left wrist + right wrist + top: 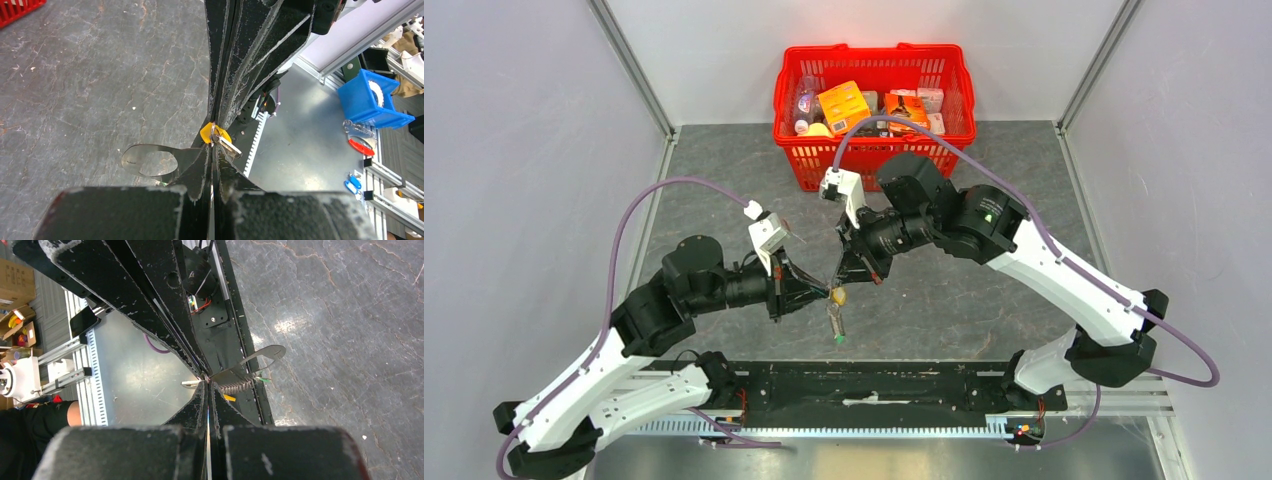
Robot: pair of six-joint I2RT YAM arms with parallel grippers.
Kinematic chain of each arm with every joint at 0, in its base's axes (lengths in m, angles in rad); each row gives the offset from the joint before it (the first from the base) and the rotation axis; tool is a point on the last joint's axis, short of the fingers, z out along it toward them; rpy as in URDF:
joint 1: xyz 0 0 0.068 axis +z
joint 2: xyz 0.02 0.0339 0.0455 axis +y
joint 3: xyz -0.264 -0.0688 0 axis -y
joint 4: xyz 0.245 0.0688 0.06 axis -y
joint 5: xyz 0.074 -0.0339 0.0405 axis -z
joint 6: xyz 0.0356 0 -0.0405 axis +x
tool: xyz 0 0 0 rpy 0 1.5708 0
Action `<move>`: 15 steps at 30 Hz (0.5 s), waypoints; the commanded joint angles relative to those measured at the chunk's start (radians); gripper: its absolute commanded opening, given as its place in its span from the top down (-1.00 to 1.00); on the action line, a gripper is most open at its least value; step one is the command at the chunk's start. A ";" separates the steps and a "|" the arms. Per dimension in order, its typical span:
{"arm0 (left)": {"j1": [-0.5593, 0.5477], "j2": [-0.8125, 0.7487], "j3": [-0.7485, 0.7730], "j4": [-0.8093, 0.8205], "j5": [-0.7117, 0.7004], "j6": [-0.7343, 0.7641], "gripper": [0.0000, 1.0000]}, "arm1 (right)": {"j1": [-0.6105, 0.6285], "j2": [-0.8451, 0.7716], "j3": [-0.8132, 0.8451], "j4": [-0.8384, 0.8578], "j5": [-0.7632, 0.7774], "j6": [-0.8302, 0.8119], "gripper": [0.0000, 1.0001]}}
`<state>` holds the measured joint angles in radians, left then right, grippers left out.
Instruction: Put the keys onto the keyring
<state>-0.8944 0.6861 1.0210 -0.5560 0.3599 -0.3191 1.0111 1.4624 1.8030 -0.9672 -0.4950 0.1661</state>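
I see the red basket [796, 150] at the back. Mid-table, my left gripper [213, 150] and right gripper [208, 386] are both pinched tight, tip to tip. The keyring [260, 353] juts from that meeting point; I can't tell which pinches it. Yellow key [207, 134] sits at the tips, green key [838, 340] at the ring's far end.
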 commanded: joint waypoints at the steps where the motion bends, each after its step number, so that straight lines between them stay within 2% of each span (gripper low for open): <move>1: -0.003 -0.022 0.045 0.050 0.019 0.026 0.95 | 0.001 -0.045 -0.013 0.003 0.048 0.003 1.00; 15: -0.003 -0.046 0.037 0.102 0.058 -0.008 0.96 | 0.001 -0.101 -0.076 0.022 0.045 0.013 1.00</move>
<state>-0.8944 0.6609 1.0210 -0.5350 0.3759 -0.3199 1.0126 1.3994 1.7470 -0.9546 -0.4644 0.1833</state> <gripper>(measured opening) 0.029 0.007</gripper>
